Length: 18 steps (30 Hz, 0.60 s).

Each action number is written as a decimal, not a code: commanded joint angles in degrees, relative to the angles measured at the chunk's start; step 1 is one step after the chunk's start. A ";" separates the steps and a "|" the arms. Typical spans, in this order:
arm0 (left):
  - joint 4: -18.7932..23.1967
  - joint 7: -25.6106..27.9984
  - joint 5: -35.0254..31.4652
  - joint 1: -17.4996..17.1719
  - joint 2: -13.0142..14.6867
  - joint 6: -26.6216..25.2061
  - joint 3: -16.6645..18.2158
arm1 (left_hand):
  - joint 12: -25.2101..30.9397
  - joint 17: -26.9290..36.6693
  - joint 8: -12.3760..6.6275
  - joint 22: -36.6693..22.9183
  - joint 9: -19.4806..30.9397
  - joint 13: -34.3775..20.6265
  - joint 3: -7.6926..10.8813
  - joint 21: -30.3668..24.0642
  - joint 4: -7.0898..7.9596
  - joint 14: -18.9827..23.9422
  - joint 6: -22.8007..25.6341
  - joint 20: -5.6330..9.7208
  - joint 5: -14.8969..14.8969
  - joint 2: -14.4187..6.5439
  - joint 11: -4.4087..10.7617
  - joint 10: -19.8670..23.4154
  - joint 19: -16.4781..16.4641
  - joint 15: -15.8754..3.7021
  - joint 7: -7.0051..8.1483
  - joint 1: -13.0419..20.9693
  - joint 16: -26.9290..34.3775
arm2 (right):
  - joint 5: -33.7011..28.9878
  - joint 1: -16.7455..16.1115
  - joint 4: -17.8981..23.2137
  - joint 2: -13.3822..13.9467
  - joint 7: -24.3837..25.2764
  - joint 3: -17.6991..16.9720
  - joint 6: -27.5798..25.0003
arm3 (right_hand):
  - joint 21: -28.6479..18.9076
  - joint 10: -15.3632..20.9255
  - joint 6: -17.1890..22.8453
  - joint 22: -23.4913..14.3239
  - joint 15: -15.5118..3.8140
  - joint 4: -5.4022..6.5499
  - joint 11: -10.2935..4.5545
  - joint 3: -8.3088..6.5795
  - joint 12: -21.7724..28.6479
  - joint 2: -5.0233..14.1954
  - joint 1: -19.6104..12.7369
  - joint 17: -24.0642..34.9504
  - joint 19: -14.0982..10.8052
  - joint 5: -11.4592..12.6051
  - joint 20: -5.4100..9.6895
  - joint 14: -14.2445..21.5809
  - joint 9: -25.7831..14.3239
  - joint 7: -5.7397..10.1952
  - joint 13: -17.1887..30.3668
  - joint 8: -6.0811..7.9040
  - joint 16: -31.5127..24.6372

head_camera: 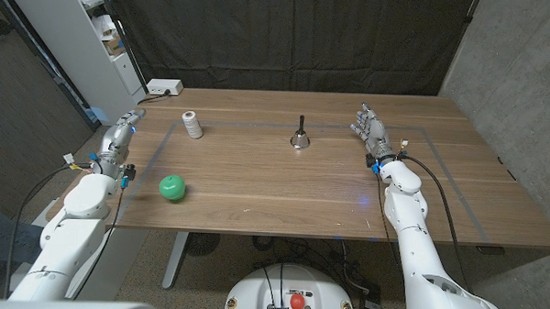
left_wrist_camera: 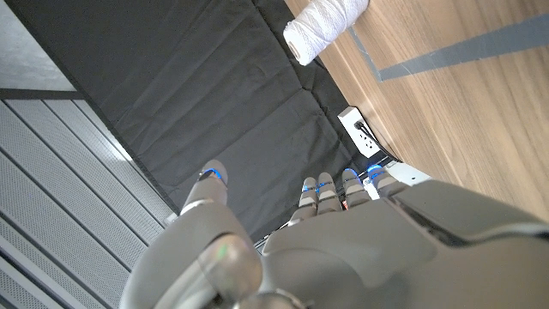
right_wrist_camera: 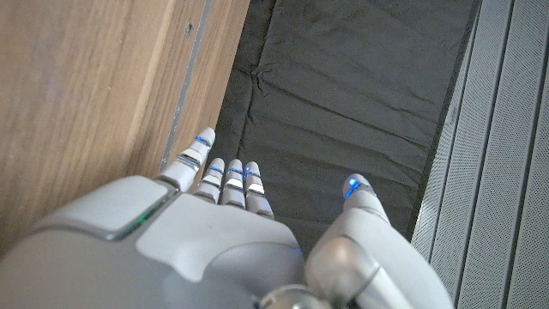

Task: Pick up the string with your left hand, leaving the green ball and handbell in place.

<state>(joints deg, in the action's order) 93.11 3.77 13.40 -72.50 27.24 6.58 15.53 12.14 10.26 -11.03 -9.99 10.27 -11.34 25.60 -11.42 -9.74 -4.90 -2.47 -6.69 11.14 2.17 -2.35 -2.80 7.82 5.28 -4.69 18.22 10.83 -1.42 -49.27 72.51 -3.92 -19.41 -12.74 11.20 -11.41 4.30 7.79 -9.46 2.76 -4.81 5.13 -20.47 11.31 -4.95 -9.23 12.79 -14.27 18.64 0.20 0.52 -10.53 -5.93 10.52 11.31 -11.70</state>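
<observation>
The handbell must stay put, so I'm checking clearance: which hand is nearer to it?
The right hand is nearer, open just off the handbell toward the table's right side. The left hand waits open at the far left edge, beyond the string.

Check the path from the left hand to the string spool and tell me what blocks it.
Nothing visible blocks it. In the head view the left hand waits at the table's left edge, and only bare wood lies between it and the string. The green ball sits nearer the robot, off that line, and the handbell stands beyond the spool.
</observation>
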 commanded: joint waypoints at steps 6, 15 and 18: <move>2.57 4.17 -5.38 -0.57 1.95 -5.32 -0.98 | 0.57 0.28 0.07 -0.27 0.21 -0.37 0.05 -0.09 -0.49 -0.07 -0.56 -0.85 0.69 0.63 -0.22 0.07 -0.10 0.64 -0.35 1.76 0.22 | -0.27 -0.23 0.05 -0.36 0.22 0.33 0.22 | 0.13 0.21 0.36 -0.28 0.02 -0.15 0.02 0.20 -0.02 0.54 -0.02 0.01 -0.69 0.40 -0.20 0.21 -0.22 0.02 0.31 0.04 -0.21; 3.60 5.23 -7.33 -0.67 2.52 -6.93 -1.73 | 0.64 0.30 -0.21 -0.26 0.24 -0.45 0.00 -0.10 -0.55 0.08 -0.17 -1.08 0.90 1.10 -0.36 0.12 -0.25 0.81 -0.47 2.48 0.27 | -0.35 -0.19 -0.04 -0.67 0.36 0.56 0.22 | 0.18 0.26 0.36 -0.28 0.08 -0.17 0.07 0.26 -0.02 0.55 -0.02 -0.02 -0.69 0.45 -0.22 0.24 -0.22 0.06 0.31 0.02 -0.22; 4.28 5.95 -8.47 -0.64 2.87 -8.41 -2.24 | 0.62 0.31 -0.26 -0.26 0.25 -0.47 -0.02 -0.07 -0.56 0.02 -0.11 -1.17 0.97 1.25 -0.27 0.04 -0.19 0.76 -0.44 2.72 0.24 | -0.44 -0.19 -0.04 -0.70 0.46 0.58 0.22 | 0.19 0.45 0.63 -0.28 0.25 -0.19 0.13 0.30 0.04 0.54 -0.02 -0.04 -0.71 0.47 -0.22 0.37 -0.22 -0.15 0.31 0.12 -0.27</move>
<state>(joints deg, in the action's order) 95.83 7.71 7.89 -73.07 29.26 1.15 14.36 12.53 10.26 -11.03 -9.99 10.27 -11.61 25.36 -11.42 -9.97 -4.87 -2.68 -7.19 11.48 3.45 -2.35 -2.80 7.73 5.76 -4.91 19.96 10.83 -1.69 -49.47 72.69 -4.33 -19.19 -12.37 11.26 -11.41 4.30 7.79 -9.46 2.75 -4.96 5.13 -20.31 11.31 -4.95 -9.23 12.79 -14.59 18.87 -0.11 0.52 -10.53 -5.95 10.52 11.31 -11.69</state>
